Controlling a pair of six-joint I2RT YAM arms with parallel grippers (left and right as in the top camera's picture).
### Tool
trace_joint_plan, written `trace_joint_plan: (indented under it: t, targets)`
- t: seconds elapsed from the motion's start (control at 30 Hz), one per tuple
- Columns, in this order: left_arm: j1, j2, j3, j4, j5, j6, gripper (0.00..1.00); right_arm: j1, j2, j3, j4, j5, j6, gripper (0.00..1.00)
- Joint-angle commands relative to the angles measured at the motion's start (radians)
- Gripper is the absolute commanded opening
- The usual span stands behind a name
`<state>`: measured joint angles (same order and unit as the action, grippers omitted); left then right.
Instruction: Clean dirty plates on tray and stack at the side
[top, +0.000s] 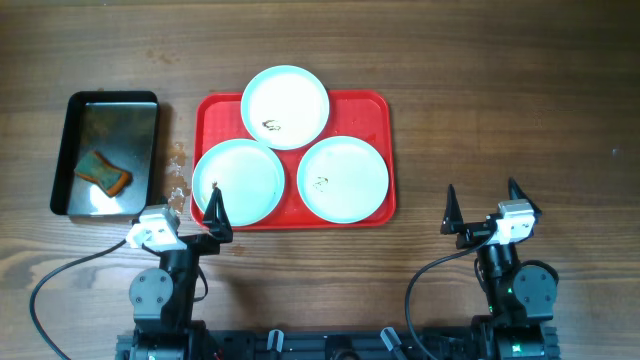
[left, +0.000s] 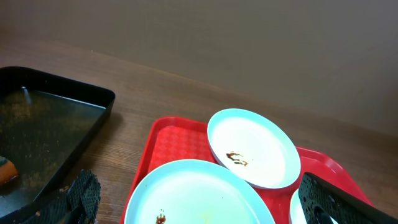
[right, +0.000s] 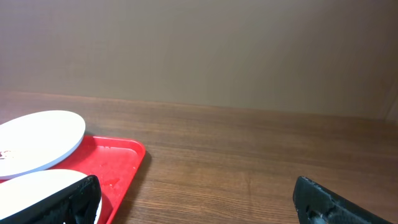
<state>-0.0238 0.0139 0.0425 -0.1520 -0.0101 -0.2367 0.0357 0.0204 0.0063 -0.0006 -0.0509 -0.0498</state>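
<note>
The red tray (top: 380, 112) lies mid-table with three pale plates on it. The back plate (top: 285, 106) has a dark smudge near its front rim. The front-left plate (top: 238, 181) carries a small dark spot, and the front-right plate (top: 343, 178) has faint marks. My left gripper (top: 186, 213) hovers open at the tray's front-left corner; in its wrist view the gripper (left: 205, 202) straddles the near plate (left: 199, 186), with the back plate (left: 252, 146) beyond. My right gripper (top: 484, 205) stands open over bare wood right of the tray and holds nothing (right: 202, 202).
A black metal pan (top: 135, 120) sits left of the tray with an orange-and-green sponge (top: 103, 172) inside it. A few water drops (top: 178, 170) lie on the wood between pan and tray. Bare wooden table extends right of the tray (right: 118, 162).
</note>
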Motion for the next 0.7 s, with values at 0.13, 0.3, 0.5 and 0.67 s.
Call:
trace_joint_plan:
  t: [0.13,0.3,0.5,0.67]
  targets:
    - [0.006,0.097,0.106,-0.054,-0.003,0.026,1.0,-0.005,0.003,-0.001,0.002,0.003,0.012,1.0]
    - [0.006,0.333,0.266,-0.053,-0.002,0.054,1.0,-0.005,0.003,-0.001,0.002,0.003,0.012,1.0]
    - [0.006,0.62,0.546,-0.174,0.021,0.05,1.0,-0.005,0.003,-0.001,0.002,0.003,0.012,1.0]
    - [0.006,0.874,0.824,-0.429,0.062,0.049,1.0,-0.005,0.003,-0.001,0.002,0.003,0.012,1.0]
